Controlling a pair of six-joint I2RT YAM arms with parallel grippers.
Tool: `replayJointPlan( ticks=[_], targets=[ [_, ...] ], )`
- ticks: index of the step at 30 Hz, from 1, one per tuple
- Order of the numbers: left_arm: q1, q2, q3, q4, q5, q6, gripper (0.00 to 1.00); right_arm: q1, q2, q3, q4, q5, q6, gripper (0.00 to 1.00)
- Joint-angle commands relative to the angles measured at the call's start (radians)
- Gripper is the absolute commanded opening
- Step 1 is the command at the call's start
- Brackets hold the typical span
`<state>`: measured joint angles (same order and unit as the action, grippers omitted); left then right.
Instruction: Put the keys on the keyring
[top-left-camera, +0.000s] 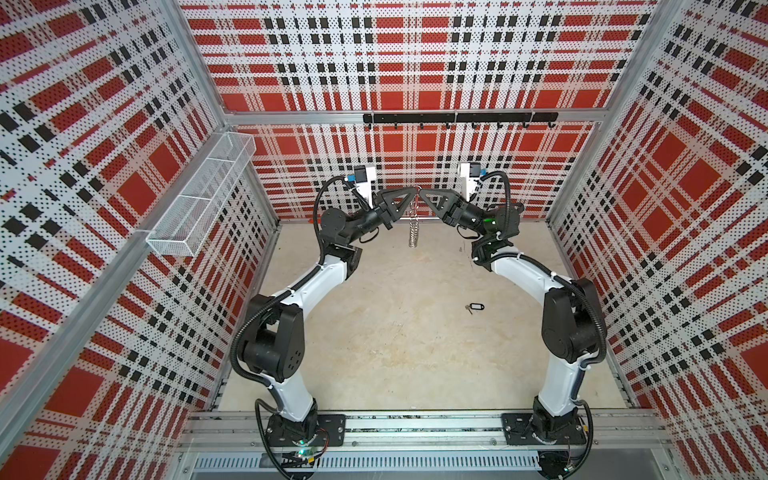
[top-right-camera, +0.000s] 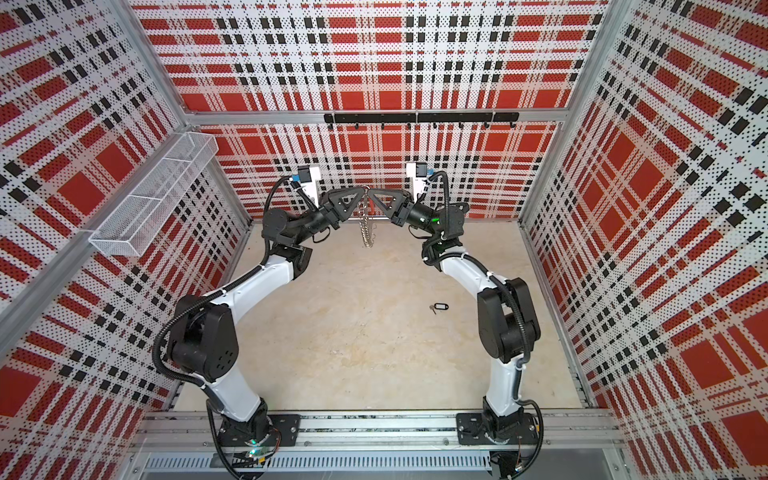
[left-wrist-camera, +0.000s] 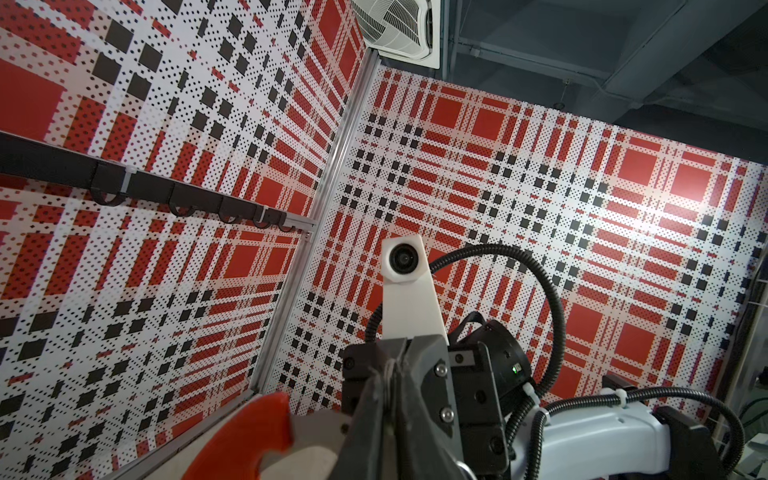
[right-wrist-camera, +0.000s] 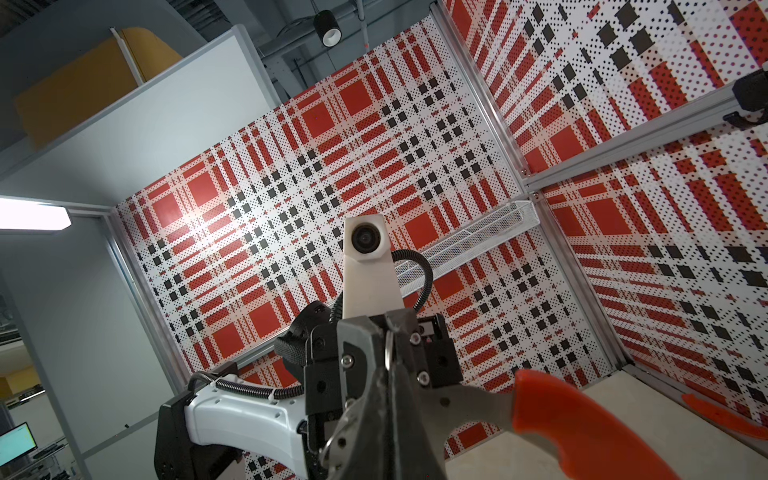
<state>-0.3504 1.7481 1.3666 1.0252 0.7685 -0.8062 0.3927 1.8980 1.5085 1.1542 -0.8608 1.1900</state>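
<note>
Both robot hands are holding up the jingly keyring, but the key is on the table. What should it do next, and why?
Probably open the right gripper and leave the keyring hanging from the left gripper. Both are shut on it, so neither is free, and the keys lie on the table, right of the middle.
</note>
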Motion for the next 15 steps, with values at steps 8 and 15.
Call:
replayJointPlan(
  ticks=[8,15],
  targets=[
    [0.009,-0.014,0.020,0.025,0.041,0.002,0.00,-0.064,-0.092,-0.097,-0.059,0.050,-0.076,0.34],
    [0.011,-0.027,0.013,0.024,0.036,0.006,0.00,-0.127,-0.158,-0.166,-0.105,0.063,-0.114,0.37]
  ],
)
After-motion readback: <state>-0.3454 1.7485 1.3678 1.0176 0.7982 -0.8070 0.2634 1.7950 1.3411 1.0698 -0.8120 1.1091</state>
